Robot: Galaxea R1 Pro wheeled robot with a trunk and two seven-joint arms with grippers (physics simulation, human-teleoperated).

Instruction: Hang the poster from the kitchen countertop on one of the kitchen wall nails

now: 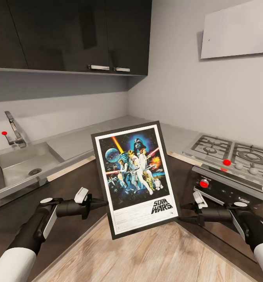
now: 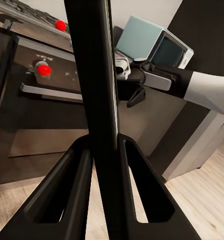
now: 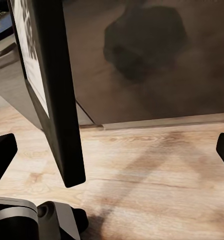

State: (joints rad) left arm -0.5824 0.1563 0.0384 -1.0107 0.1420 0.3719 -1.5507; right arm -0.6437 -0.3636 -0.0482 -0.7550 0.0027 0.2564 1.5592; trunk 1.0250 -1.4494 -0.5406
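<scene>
Poster (image 1: 134,178) is off the table (image 1: 107,131) and held upright in the air in front of the corner cabinets, above the wood floor (image 1: 147,254), tilted slightly, artwork facing the head camera. Left claw (image 1: 97,203) pinches its left edge low down; the left wrist view shows both fingers (image 2: 66,200) pressed against the thin frame. Right claw (image 1: 186,213) sits just beside the lower right corner with its fingers spread wide, the frame edge hanging clear between them in the right wrist view, so it carries no load. Sink (image 1: 25,164) lies to the left, hob (image 1: 233,154) to the right. Judged stage: pickup done, carry and hanging outstanding. Red markers, not nails, show by the faucet (image 1: 4,133) and along the hob front. Next move calls for identifying a wall nail, turning toward it, and raising the poster without it pivoting in the single-sided grip.
</scene>
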